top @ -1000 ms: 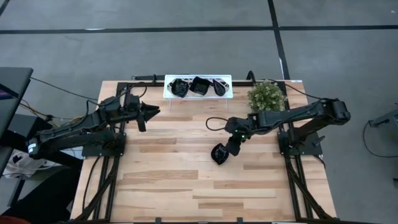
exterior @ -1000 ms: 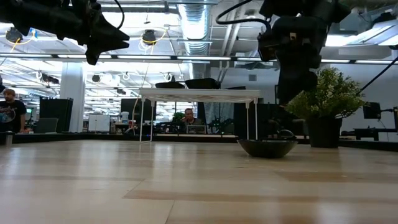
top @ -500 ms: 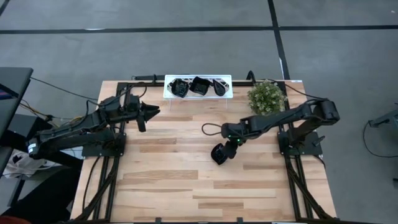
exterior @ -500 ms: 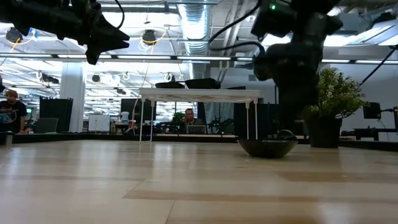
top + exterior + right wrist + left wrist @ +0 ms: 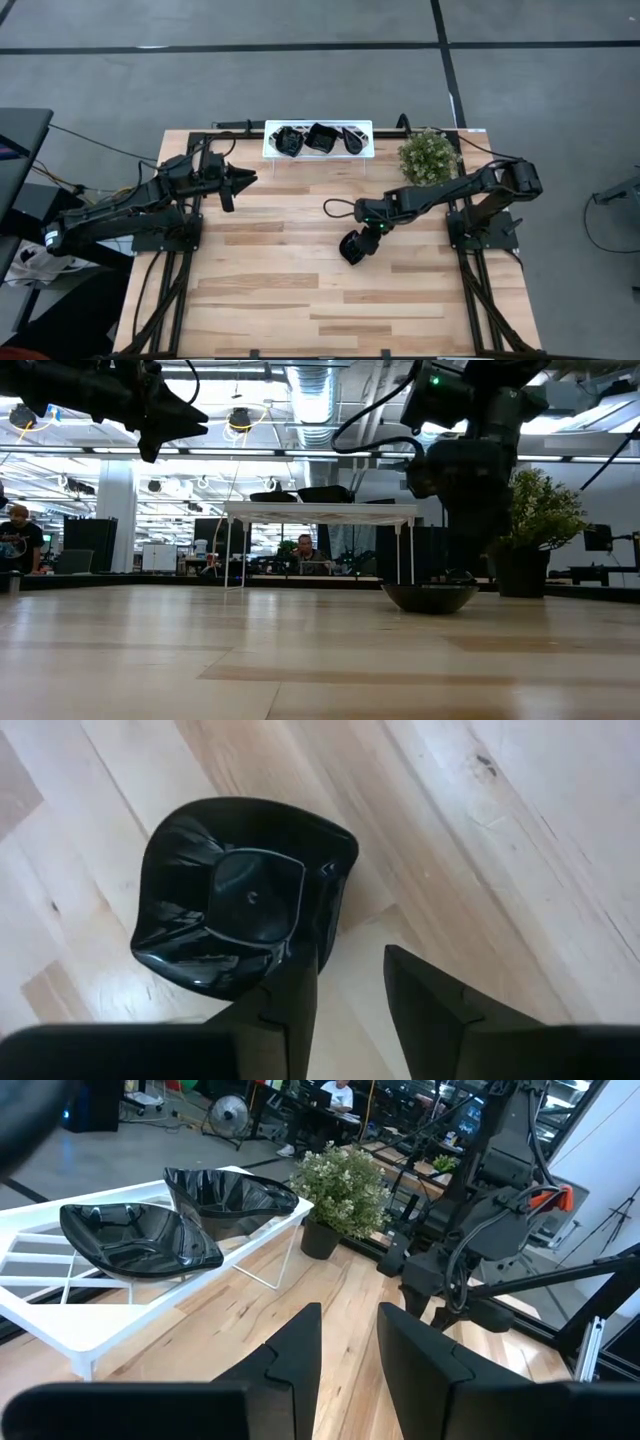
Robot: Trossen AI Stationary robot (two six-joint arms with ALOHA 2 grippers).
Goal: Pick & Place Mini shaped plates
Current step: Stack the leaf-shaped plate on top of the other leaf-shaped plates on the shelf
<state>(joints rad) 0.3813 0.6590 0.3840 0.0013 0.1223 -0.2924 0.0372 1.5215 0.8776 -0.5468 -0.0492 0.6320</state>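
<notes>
Mid-table you've got the right gripper (image 5: 345, 985), fingers apart, over a black dish (image 5: 240, 895); potted plant (image 5: 428, 155) behind. Left gripper (image 5: 243, 181) apart, near the white tray (image 5: 270, 150).

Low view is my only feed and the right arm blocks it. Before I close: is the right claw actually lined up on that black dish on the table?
Observer: The right wrist view shows the right claw open. The glossy black wavy-edged square dish has its near rim at the gap: one finger overlaps the rim, and the other is over bare wood.
Operator: How full is the tray?
Observer: From above, the white lattice tray at the far edge of the light wooden table holds three more glossy black dishes.
Operator: And the left arm?
Observer: The left claw is open and empty over the table's left side, pointing towards the tray.
</notes>
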